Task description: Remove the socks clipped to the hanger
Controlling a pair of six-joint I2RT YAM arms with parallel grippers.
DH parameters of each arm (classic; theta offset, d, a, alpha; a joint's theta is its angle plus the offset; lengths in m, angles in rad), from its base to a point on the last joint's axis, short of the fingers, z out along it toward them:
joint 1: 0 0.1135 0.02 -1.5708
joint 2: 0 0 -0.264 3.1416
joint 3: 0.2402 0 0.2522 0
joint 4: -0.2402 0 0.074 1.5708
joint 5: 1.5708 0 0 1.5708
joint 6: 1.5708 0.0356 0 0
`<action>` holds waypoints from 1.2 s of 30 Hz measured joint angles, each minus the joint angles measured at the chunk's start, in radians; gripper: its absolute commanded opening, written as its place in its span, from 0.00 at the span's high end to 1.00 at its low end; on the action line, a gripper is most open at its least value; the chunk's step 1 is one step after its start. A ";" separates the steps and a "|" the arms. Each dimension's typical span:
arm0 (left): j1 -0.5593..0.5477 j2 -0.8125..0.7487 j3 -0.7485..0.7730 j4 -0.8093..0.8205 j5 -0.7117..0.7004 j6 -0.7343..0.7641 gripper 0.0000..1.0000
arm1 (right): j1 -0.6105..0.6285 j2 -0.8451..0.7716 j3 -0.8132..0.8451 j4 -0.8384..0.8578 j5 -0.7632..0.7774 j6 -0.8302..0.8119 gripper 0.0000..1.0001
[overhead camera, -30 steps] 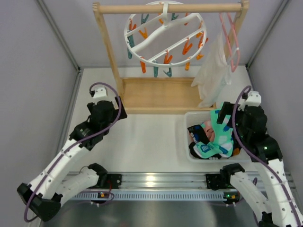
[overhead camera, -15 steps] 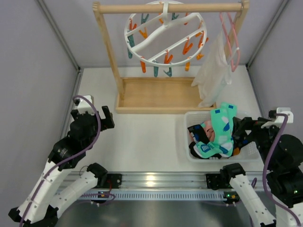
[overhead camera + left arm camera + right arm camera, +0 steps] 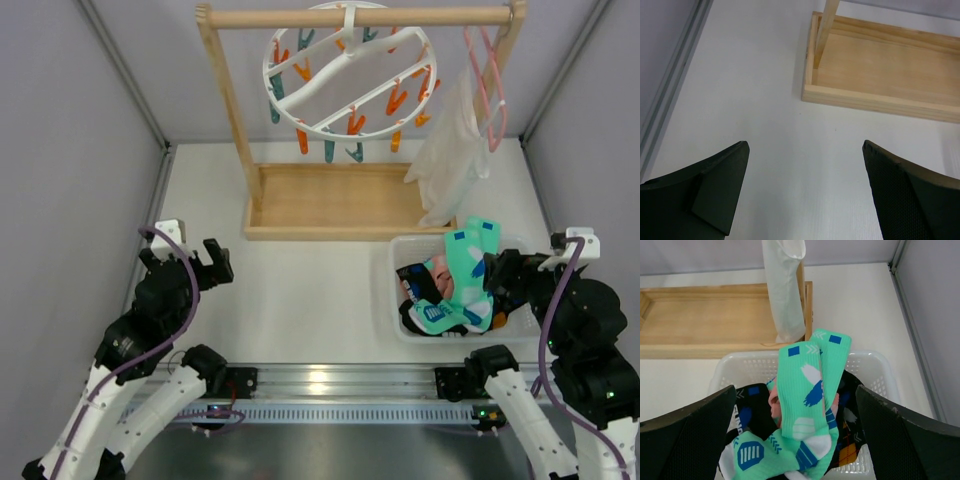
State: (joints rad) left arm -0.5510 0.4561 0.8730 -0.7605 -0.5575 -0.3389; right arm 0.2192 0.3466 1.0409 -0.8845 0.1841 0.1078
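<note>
The round white hanger [image 3: 348,70] hangs from the wooden rail, and no sock hangs from its orange and teal clips. The socks [image 3: 455,285] lie heaped in a white basket [image 3: 395,255]. The right wrist view shows teal socks [image 3: 807,390] on top, draped over the far rim, with a black sock [image 3: 752,410] and a bit of pink [image 3: 774,407] beneath. My right gripper [image 3: 500,280] is open and empty above the basket [image 3: 740,362], its jaws wide either side of the pile [image 3: 795,390]. My left gripper [image 3: 208,262] is open and empty over bare table [image 3: 805,150].
A white garment [image 3: 450,150] hangs on a pink wire hanger [image 3: 487,80] at the rail's right end, just behind the basket. The wooden frame's base tray [image 3: 340,200] lies between the grippers and the back wall. An orange-and-black argyle sock [image 3: 850,450] lies in the basket.
Both arms have drawn back toward the near edge. The left gripper moved left and away from the wooden base. The right gripper rose higher over the basket. The socks stayed put.
</note>
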 measured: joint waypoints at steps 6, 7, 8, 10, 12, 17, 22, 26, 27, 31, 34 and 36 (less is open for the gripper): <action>0.001 -0.011 0.000 0.001 -0.004 0.000 0.02 | 0.000 -0.008 0.000 0.000 0.026 -0.004 0.00; 0.001 -0.011 0.000 0.001 -0.004 0.000 0.02 | 0.000 -0.009 0.000 0.000 0.032 -0.004 0.01; 0.001 -0.011 0.000 0.001 -0.004 0.000 0.02 | 0.000 -0.011 0.000 0.000 0.034 -0.004 0.01; 0.001 -0.011 -0.001 0.001 -0.004 0.000 0.02 | 0.000 -0.012 -0.001 0.000 0.040 -0.004 0.01; 0.001 -0.011 -0.002 0.002 -0.005 0.000 0.02 | 0.000 -0.013 -0.001 0.000 0.043 -0.004 0.01; 0.001 -0.011 -0.014 0.003 -0.004 0.002 0.02 | 0.000 -0.020 -0.018 0.001 0.043 -0.012 0.00; 0.002 -0.011 -0.028 0.005 0.001 0.005 0.02 | 0.000 -0.026 -0.029 0.004 0.044 -0.018 0.00; 0.003 -0.016 -0.028 0.006 0.008 0.010 0.02 | 0.000 -0.027 -0.033 0.005 0.043 -0.019 0.00; 0.003 -0.016 -0.028 0.006 0.011 0.011 0.02 | 0.000 -0.027 -0.033 0.005 0.043 -0.019 0.01; 0.004 -0.016 -0.028 0.008 0.017 0.016 0.02 | 0.000 -0.027 -0.033 0.006 0.043 -0.019 0.01; 0.008 -0.016 -0.029 0.010 0.021 0.021 0.02 | 0.000 -0.027 -0.033 0.006 0.043 -0.019 0.01; 0.014 -0.016 -0.030 0.014 0.026 0.024 0.02 | 0.000 -0.026 -0.033 0.006 0.043 -0.019 0.01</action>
State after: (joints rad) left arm -0.5373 0.4400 0.8433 -0.7464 -0.5312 -0.3149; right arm 0.2192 0.3202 1.0077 -0.8783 0.2268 0.0887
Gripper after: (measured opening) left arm 0.984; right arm 0.993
